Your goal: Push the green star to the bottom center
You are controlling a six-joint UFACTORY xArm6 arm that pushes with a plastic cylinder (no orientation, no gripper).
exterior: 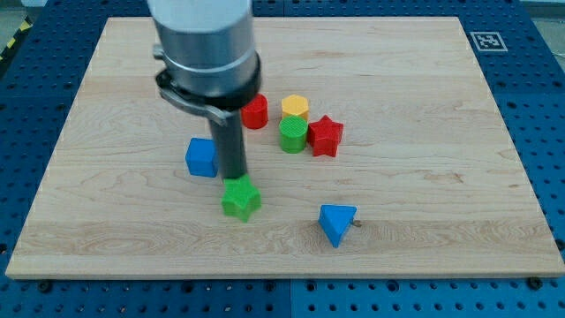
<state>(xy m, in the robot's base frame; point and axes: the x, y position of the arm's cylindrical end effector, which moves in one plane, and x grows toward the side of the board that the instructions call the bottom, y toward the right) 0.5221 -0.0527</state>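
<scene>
The green star lies on the wooden board, a little left of the middle and below it. My tip stands right at the star's upper edge, touching or nearly touching it. The rod rises from there to the grey arm body at the view's top. The blue cube sits just left of the rod.
A red cylinder, a yellow hexagon block, a green cylinder and a red star cluster right of the rod. A blue triangular block lies lower right. A marker tag is at the board's top right corner.
</scene>
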